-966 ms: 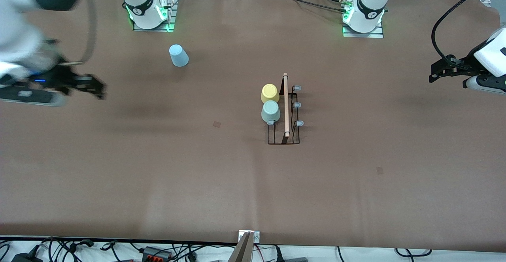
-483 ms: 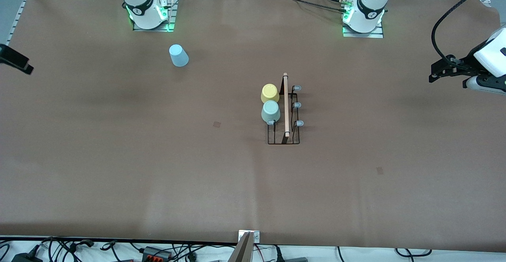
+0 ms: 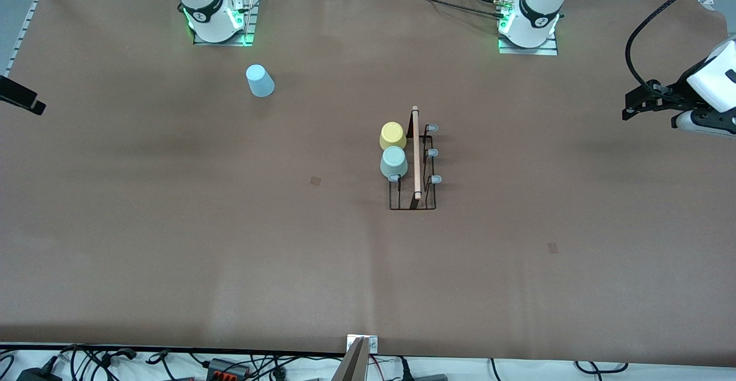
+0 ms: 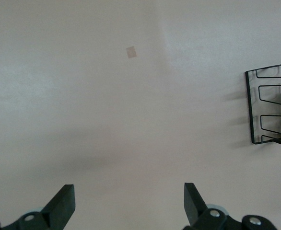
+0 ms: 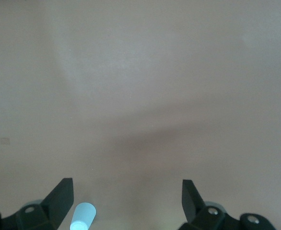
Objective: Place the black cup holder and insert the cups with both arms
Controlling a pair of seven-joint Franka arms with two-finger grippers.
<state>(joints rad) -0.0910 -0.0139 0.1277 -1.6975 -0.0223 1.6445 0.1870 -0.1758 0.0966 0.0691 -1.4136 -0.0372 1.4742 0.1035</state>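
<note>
The black cup holder (image 3: pixel 413 165) stands mid-table, wooden rod handle (image 3: pixel 416 151) on top. The yellow cup (image 3: pixel 393 135) and the pale green cup (image 3: pixel 394 161) sit upside down on its pegs, on the side toward the right arm's end. The light blue cup (image 3: pixel 260 81) rests on the table near the right arm's base. My left gripper (image 3: pixel 632 108) is open and empty over the left arm's end of the table; its wrist view (image 4: pixel 129 206) shows one end of the holder (image 4: pixel 270 108). My right gripper (image 3: pixel 22 96) is open and empty at the right arm's table edge; its wrist view (image 5: pixel 127 203) shows the blue cup (image 5: pixel 83 216).
Brown table cover (image 3: pixel 230 243) with two small darker marks (image 3: pixel 315 180) (image 3: pixel 552 247). A metal bracket (image 3: pixel 362 346) and cables lie along the edge nearest the front camera. The arm bases (image 3: pixel 213 13) (image 3: pixel 532 19) stand at the table's back edge.
My right arm has swung away from the table's middle out to the edge at its own end, and now only the gripper tip shows. The left gripper has barely moved.
</note>
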